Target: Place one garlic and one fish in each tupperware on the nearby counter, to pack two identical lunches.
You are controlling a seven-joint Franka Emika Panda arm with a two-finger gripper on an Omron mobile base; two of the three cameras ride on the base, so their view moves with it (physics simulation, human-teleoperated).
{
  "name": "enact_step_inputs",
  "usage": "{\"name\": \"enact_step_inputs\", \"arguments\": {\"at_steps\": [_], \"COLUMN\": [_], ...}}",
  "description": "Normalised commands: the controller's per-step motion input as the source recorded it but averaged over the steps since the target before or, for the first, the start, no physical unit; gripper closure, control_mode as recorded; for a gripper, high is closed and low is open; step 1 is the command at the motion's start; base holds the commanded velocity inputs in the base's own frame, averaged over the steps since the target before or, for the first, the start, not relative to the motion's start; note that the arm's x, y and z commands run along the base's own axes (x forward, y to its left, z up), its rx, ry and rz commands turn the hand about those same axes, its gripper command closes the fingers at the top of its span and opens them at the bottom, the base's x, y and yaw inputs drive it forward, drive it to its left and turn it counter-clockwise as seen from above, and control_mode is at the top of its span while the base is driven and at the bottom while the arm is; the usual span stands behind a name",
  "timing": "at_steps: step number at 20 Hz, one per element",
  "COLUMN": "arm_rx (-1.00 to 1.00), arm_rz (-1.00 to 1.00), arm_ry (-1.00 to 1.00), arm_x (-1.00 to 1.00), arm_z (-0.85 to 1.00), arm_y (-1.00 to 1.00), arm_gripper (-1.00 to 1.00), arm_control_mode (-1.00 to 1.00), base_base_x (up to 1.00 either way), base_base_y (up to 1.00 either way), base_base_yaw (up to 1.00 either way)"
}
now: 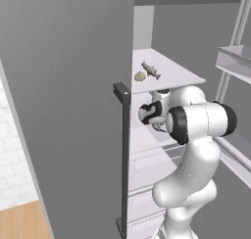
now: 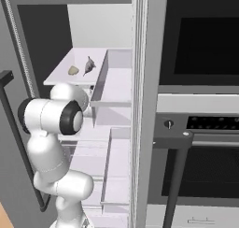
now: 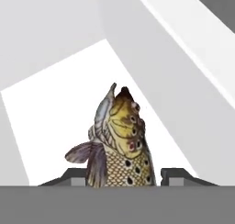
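Fish point(image 3: 121, 145) sits between the gripper point(image 3: 123, 178) fingers in the hand view, head pointing away from the camera, body running down out of frame. Left fingertip point(image 3: 73, 176) and right fingertip point(image 3: 176, 176) stand either side of the flanks, jaws partly open; cannot tell if the pads are touching the scales or if it is actually held. It lies on a white fridge shelf surface.

Handling, my read: light, slim, scaly skin probably slick, body tapers toward the tail so a pinch there would likely squeeze it out. Best hold is across the thick mid-body just behind the fin, which is about where the fingers are (looks well centred). Not fragile enough to worry about, but over-squeezing a rounded slippery body tends to pop it sideways.

Left to right in the left base view: the open fridge door point(image 1: 63, 110) with its dark handle point(image 1: 122, 155), then the upper shelf point(image 1: 169, 74) carrying one garlic point(image 1: 140, 76) and a second fish point(image 1: 151, 70), just beside each other, fish to the right. The arm point(image 1: 196, 135) reaches in under that shelf.

Right base view shows the same pair on the upper shelf, then door bins point(image 2: 114, 82), which look empty, then the oven point(image 2: 200, 105).

Tupperware: no grey containers visible here, so their contents cannot be stated.
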Motion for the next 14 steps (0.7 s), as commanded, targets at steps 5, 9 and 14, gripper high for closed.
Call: {"name": "enact_step_inputs", "arguments": {"at_steps": [5,9,14], "arm_rx": [-0.16,0.00,0.00], "arm_rz": [0.00,0.00,-0.01], "arm_ry": [-0.18,-0.03,0.00], "arm_x": [-0.02,-0.25,-0.95], "arm_z": [-0.83,0.00,0.01], "arm_y": [0.00,0.00,0.00], "arm_gripper": [1.00,1.00,1.00], "arm_control_mode": [-1.00,-1.00,-1.00], "base_base_x": [0.00,0.00,0.00], "base_base_y": [0.00,0.00,0.00], "base_base_yaw": [0.00,0.00,0.00]}}
